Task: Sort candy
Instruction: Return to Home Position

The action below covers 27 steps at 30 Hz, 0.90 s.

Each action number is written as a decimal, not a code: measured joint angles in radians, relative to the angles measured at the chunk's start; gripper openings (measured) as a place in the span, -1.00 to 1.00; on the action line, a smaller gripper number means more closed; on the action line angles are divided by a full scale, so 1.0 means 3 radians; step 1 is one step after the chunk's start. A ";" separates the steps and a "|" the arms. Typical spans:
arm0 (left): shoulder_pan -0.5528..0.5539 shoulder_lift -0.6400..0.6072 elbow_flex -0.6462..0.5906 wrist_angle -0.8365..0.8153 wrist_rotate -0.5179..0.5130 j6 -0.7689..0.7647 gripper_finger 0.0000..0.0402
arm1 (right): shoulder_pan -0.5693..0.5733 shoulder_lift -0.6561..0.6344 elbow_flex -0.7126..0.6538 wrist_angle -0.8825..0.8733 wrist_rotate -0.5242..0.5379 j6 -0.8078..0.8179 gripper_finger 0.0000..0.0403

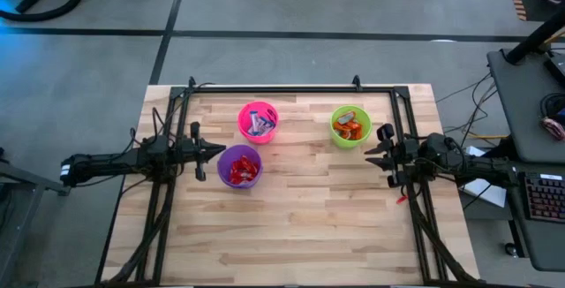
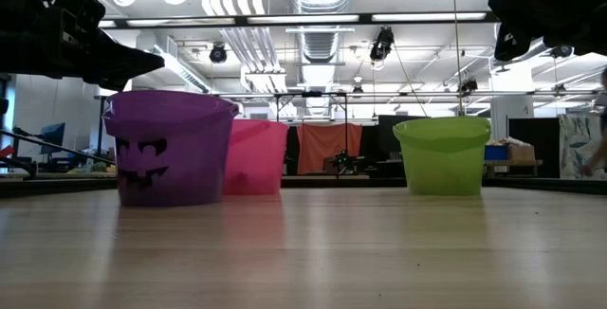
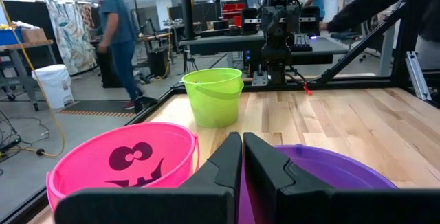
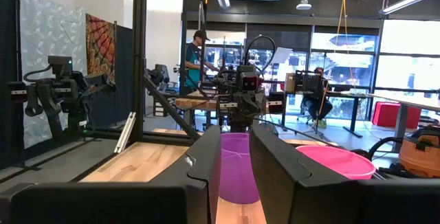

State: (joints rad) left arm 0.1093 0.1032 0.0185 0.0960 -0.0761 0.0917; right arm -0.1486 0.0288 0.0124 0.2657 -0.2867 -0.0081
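Observation:
Three cups stand on their bottoms on the wooden table (image 1: 291, 226). The pink cup (image 1: 258, 122) holds blue-and-white candy (image 1: 258, 127). Orange candy (image 1: 352, 130) fills the green cup (image 1: 350, 125), and red candy (image 1: 240, 172) lies in the purple cup (image 1: 239, 166). My left gripper (image 1: 221, 151) hovers shut and level just left of the purple cup, above its rim in the left wrist view (image 3: 242, 141). At the table's right side my right gripper (image 1: 369, 157) stands open by a narrow gap (image 4: 234, 133), empty, below the green cup in the high view.
A black metal frame (image 1: 291, 88) runs round the table's far, left and right sides. A small red piece (image 1: 400, 199) lies by the right rail. People move about in the room beyond the table. Bare wood stretches across the near half.

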 joint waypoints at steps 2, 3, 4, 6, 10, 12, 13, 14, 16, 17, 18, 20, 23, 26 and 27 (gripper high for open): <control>0.0000 0.0000 0.0000 0.0001 0.0000 0.0000 -1.00 | 0.0000 0.0000 0.0000 0.0000 0.0000 0.0001 -0.66; 0.0000 0.0000 0.0000 0.0001 0.0000 0.0000 -1.00 | 0.0000 0.0000 0.0000 -0.0001 -0.0001 0.0001 -0.66; 0.0000 0.0000 0.0000 0.0001 0.0000 0.0000 -1.00 | 0.0000 0.0000 0.0000 -0.0001 -0.0001 0.0001 -0.66; 0.0000 0.0000 0.0000 0.0000 -0.0001 0.0000 -1.00 | 0.0000 0.0000 0.0000 0.0000 0.0000 0.0000 -0.65; 0.0000 0.0000 0.0000 0.0000 -0.0001 0.0000 -1.00 | 0.0000 0.0000 0.0000 0.0000 0.0000 0.0001 -0.62; 0.0000 0.0000 0.0000 0.0000 0.0000 0.0000 -1.00 | 0.0000 0.0001 0.0000 0.0000 0.0000 0.0000 -0.60; 0.0000 0.0000 0.0000 0.0000 0.0000 0.0000 -1.00 | 0.0000 0.0000 0.0000 0.0000 0.0000 0.0001 -0.60; 0.0000 0.0000 0.0000 0.0000 0.0000 0.0000 -1.00 | 0.0000 0.0000 0.0000 -0.0001 0.0000 0.0001 -0.59; 0.0000 0.0000 0.0000 0.0000 0.0000 0.0000 -1.00 | 0.0000 0.0000 0.0000 -0.0001 0.0000 0.0001 -0.58; 0.0000 0.0000 0.0000 0.0000 0.0000 0.0000 -1.00 | 0.0000 0.0000 0.0000 0.0000 0.0000 0.0001 -0.57; 0.0000 0.0000 0.0000 0.0001 -0.0001 0.0000 -1.00 | 0.0000 0.0000 0.0000 0.0000 0.0000 0.0001 -0.57; 0.0000 0.0000 0.0000 0.0000 -0.0001 0.0000 -1.00 | 0.0000 0.0000 0.0000 -0.0001 -0.0001 0.0001 -0.57; 0.0000 0.0000 0.0000 0.0001 0.0000 0.0000 -1.00 | 0.0000 0.0000 0.0000 0.0000 -0.0001 0.0001 -0.60; 0.0000 0.0000 0.0000 0.0001 0.0000 0.0000 -1.00 | 0.0000 0.0000 0.0000 -0.0001 0.0000 0.0000 -0.63; 0.0000 0.0000 0.0000 0.0000 -0.0001 0.0000 -1.00 | 0.0000 0.0001 0.0000 -0.0001 -0.0001 0.0001 -0.64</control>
State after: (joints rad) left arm 0.1093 0.1032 0.0185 0.0959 -0.0764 0.0917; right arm -0.1486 0.0291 0.0124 0.2653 -0.2871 -0.0078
